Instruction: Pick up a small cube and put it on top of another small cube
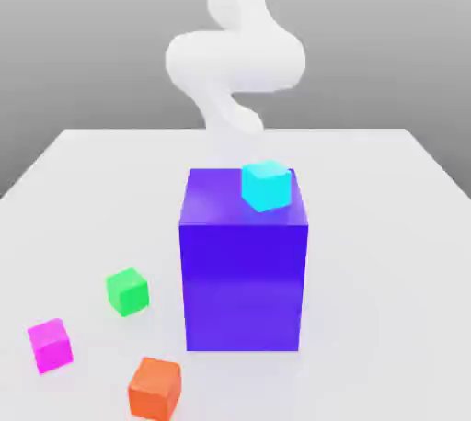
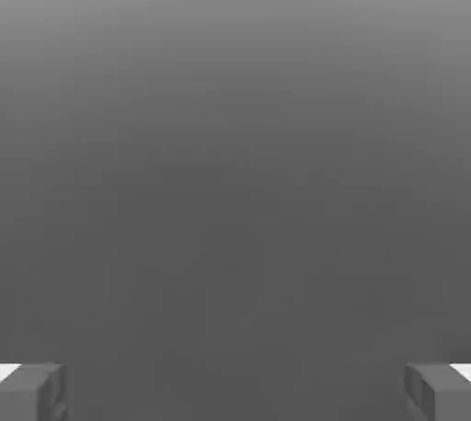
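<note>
The small magenta cube (image 1: 50, 345) lies on the white table near the front, at the exterior view's left. The small green cube (image 1: 127, 291) sits a little behind it and to its right, apart from it. My white arm (image 1: 235, 61) rises at the far side of the table, behind the big block and well away from both cubes. In the hand view my gripper (image 2: 235, 393) is open, its two grey fingertips (image 2: 32, 392) spread wide with nothing between them, facing a plain grey background.
A tall purple-blue block (image 1: 244, 272) stands mid-table with a small cyan cube (image 1: 266, 185) on its top, near the right rear corner. A small orange cube (image 1: 155, 388) lies at the front edge, right of the magenta one. The white table (image 1: 386, 254) stretches to the right.
</note>
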